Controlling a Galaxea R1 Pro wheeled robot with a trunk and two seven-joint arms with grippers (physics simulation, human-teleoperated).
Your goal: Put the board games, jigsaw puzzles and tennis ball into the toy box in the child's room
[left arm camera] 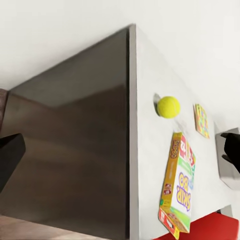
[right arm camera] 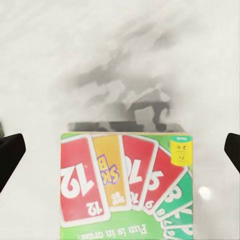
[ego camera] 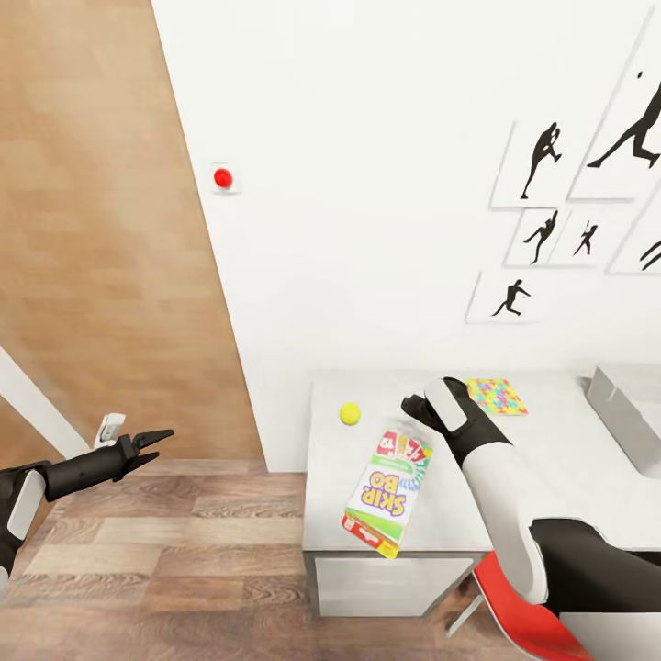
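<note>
A green-edged Skip-Bo board game [ego camera: 390, 491] lies on the pale table [ego camera: 551, 477], its near end jutting over the front edge. My right gripper [ego camera: 418, 404] hovers above its far end, open, with the box top [right arm camera: 125, 185] below and between the fingers [right arm camera: 11, 157]. The yellow tennis ball [ego camera: 349, 413] rests left of it, also visible as the ball [left arm camera: 168, 106]. A jigsaw puzzle [ego camera: 497, 396] lies behind the right wrist. The grey toy box [ego camera: 624, 413] sits at the right edge. My left gripper [ego camera: 151, 441] is open over the floor, left of the table.
The table [left arm camera: 145, 150] stands against a white wall with black silhouette pictures [ego camera: 542, 165] and a red button [ego camera: 222, 178]. A red chair [ego camera: 523, 615] sits at the table's front. Brown plank floor [ego camera: 184, 551] stretches to the left.
</note>
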